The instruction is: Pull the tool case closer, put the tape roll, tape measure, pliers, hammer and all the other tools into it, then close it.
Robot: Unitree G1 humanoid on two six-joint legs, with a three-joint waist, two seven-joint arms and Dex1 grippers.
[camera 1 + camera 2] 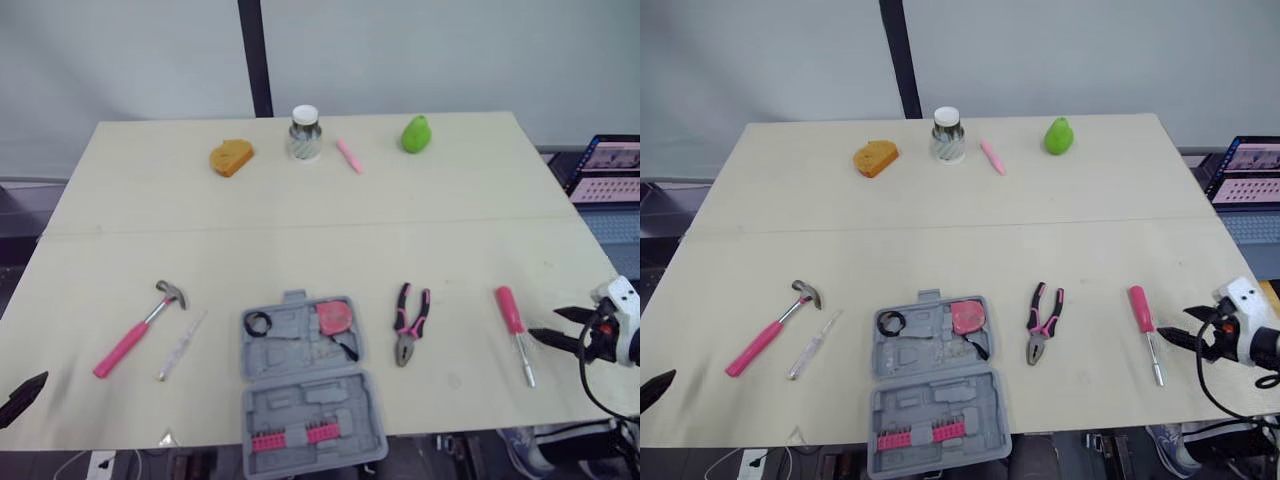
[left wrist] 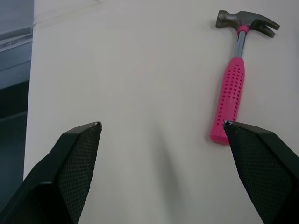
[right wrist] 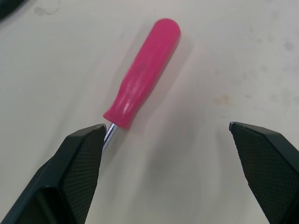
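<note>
- tool case lies open, well left of my right gripper.
- that gripper gapes wide, screwdriver just ahead.
- left gripper gapes too, hammer just ahead.

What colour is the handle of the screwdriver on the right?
The screwdriver handle is plain pink; the right wrist view shows it best.

Left jaws: tapering to points, black, carrying dimpled pads.
Right jaws: matching, black and dimpled.
Right wrist: wearing a white housing, black cable looping below.
</note>
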